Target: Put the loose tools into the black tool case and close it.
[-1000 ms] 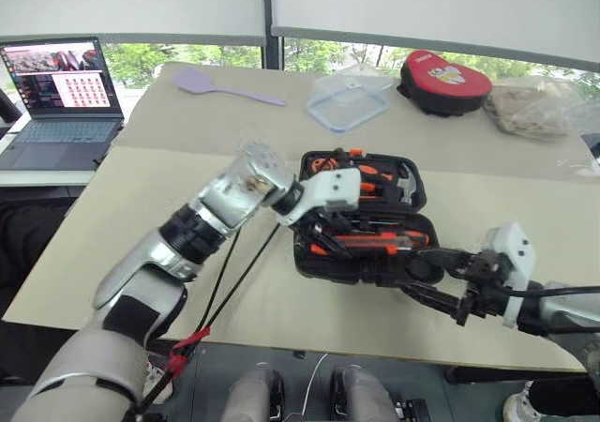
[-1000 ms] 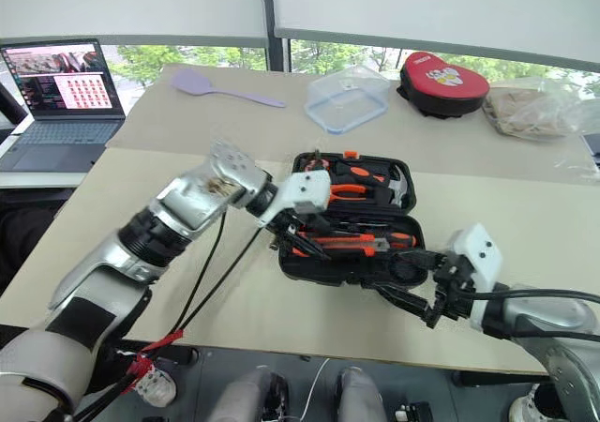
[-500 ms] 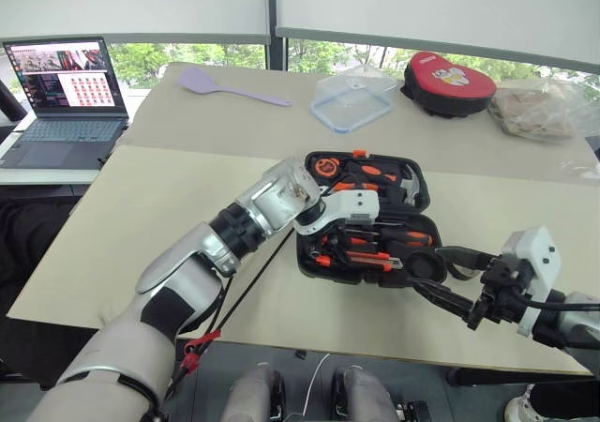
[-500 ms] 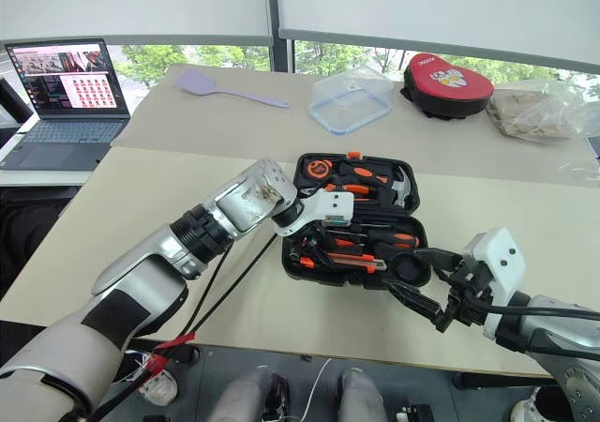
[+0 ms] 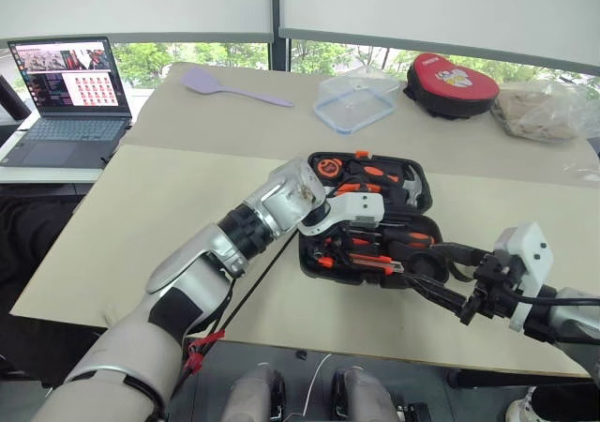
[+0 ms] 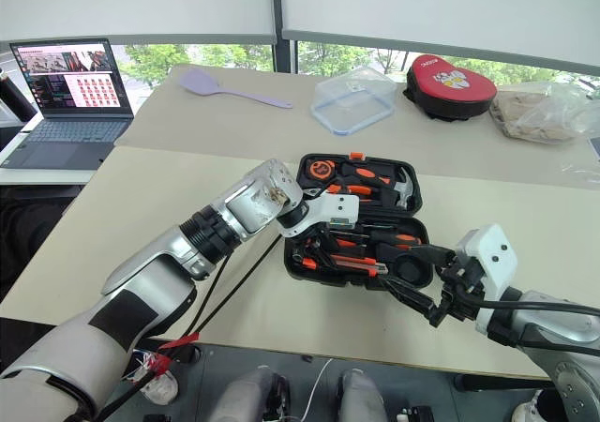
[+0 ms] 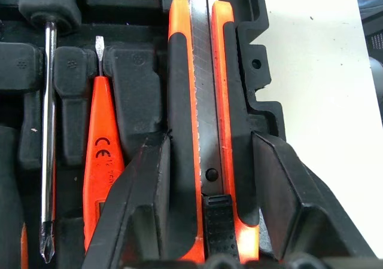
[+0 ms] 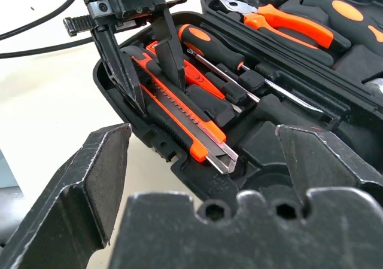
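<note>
While the left arm reaches across the table with its wrist bent downward, the left gripper (image 8: 146,60) points steeply down into the near half of the black tool case (image 5: 418,274). Its two fingers (image 7: 146,203) straddle the orange-and-black utility knife (image 7: 200,119), one on each side of the handle; a thin gap shows between each finger and the knife, so the jaws stand parted just wider than the tool, not pressing it. The knife lies flat in its moulded recess along the case's front edge, directly beneath this gripper. Just beside the knife, on the far side of one finger, sits a small orange tester screwdriver (image 7: 103,137), and beyond that a long-shafted screwdriver (image 7: 48,131) lies in its own slot. A black-and-orange screwdriver handle (image 8: 206,45) rests a little further into the case from the left gripper.

Held low over the table's near edge, the right arm is bent at the elbow with the right gripper (image 5: 448,274) aimed nearly level toward the case's near right corner. Its fingers (image 8: 78,185) are spread wide and empty, close to the corner but apart from it. The case lies fully open, its far half holding pliers (image 8: 281,21) and a tape measure (image 5: 327,168), well beyond both grippers.
</note>
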Available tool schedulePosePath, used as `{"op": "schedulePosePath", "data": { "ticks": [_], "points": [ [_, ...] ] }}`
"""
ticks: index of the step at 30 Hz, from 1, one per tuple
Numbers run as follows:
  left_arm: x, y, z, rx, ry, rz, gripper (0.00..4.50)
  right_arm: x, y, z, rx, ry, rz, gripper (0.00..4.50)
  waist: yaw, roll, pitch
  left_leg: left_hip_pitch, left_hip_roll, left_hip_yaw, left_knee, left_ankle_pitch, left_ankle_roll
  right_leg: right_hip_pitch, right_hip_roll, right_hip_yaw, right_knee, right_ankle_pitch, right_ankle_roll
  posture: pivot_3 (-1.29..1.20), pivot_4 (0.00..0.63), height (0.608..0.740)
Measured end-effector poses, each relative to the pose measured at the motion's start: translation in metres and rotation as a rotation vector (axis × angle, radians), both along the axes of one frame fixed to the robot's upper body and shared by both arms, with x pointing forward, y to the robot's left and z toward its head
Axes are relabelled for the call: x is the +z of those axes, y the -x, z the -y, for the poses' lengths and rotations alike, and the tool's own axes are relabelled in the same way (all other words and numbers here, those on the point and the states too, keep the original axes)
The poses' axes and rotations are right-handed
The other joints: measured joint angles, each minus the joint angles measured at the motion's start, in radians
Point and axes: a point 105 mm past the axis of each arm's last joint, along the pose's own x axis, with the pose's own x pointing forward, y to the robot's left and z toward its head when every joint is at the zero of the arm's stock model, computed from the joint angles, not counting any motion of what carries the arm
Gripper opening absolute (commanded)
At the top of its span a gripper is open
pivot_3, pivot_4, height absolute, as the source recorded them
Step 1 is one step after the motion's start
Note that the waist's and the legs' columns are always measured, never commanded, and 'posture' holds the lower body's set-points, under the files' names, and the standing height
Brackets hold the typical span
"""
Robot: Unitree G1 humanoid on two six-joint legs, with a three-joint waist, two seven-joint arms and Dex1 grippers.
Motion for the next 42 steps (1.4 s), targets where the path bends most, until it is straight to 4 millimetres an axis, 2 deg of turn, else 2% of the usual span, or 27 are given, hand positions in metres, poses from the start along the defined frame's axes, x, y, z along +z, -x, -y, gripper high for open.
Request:
{"op": "schedulePosePath", "data": {
  "ticks": [3, 8, 11, 16, 20, 23, 26, 33, 42],
  "points": [
    [0.005, 0.002, -0.005, -0.008, 0.013, -0.019, 4.11, -0.001, -0.001, 0.001, -0.002, -0.003, -0.005, 4.50, -0.001, 0.000, 0.000, -0.001, 0.000, 0.000, 0.001, 0.000, 0.000, -0.001, 0.000, 0.000, 0.000, 0.000, 0.000, 0.00, 0.150, 0.731],
    [0.025, -0.007, -0.020, 0.027, 0.091, 0.001, 4.11, -0.003, -0.002, -0.002, 0.011, -0.009, -0.012, 4.50, -0.005, 0.000, 0.000, -0.002, 0.000, 0.000, 0.001, 0.000, -0.001, -0.002, 0.000, 0.000, 0.000, 0.000, 0.000, 0.00, 0.150, 0.731],
    [0.035, -0.009, -0.026, 0.034, 0.171, 0.028, 3.37, -0.005, -0.005, -0.002, 0.012, -0.012, -0.017, 4.50, -0.006, 0.000, 0.000, -0.002, 0.000, 0.000, 0.001, 0.001, -0.001, -0.002, 0.001, 0.000, 0.000, 0.000, 0.001, 0.00, 0.150, 0.731],
    [0.021, -0.006, -0.031, 0.044, 0.197, 0.003, 1.46, -0.003, -0.006, -0.002, 0.018, -0.013, -0.012, 4.50, -0.002, 0.000, 0.000, -0.002, -0.001, 0.000, 0.002, 0.001, -0.001, -0.001, 0.000, 0.000, 0.000, 0.001, 0.001, 0.00, 0.150, 0.731],
    [0.021, -0.005, -0.027, 0.031, 0.208, 0.014, 0.05, -0.004, -0.007, -0.001, 0.017, -0.014, -0.019, 4.50, -0.002, 0.000, 0.000, -0.002, -0.001, 0.000, 0.002, 0.001, -0.001, -0.001, 0.000, 0.000, 0.000, 0.001, 0.002, 0.00, 0.150, 0.731],
    [0.019, -0.004, -0.024, 0.014, 0.202, 0.022, 0.05, -0.004, -0.007, -0.001, 0.019, -0.012, -0.019, 4.50, -0.004, 0.000, 0.000, -0.002, -0.001, 0.000, 0.002, 0.001, -0.001, -0.001, 0.001, 0.000, 0.000, 0.001, 0.002, 0.00, 0.150, 0.731],
    [0.005, -0.003, -0.027, -0.018, 0.147, 0.053, 0.05, -0.005, -0.006, -0.001, 0.022, -0.012, -0.023, 4.50, -0.004, 0.000, 0.000, -0.002, -0.001, 0.000, 0.002, 0.001, -0.001, -0.001, 0.001, 0.000, 0.000, 0.001, 0.002, 0.00, 0.150, 0.731],
    [-0.003, -0.004, -0.016, -0.155, 0.116, 0.263, 0.05, -0.005, -0.006, 0.000, 0.017, -0.011, -0.026, 4.50, -0.003, 0.000, 0.000, 0.001, 0.000, 0.000, 0.002, 0.000, 0.000, 0.001, 0.000, 0.001, -0.001, 0.001, 0.002, 0.00, 0.150, 0.731],
    [-0.005, -0.005, -0.016, -0.153, 0.136, 0.266, 0.05, -0.008, -0.005, 0.002, 0.005, -0.005, -0.035, 4.50, -0.005, 0.001, -0.003, 0.002, 0.000, 0.000, 0.002, 0.000, 0.000, 0.001, 0.001, 0.001, -0.001, 0.001, 0.002, 0.00, 0.150, 0.731]
  ]
}}
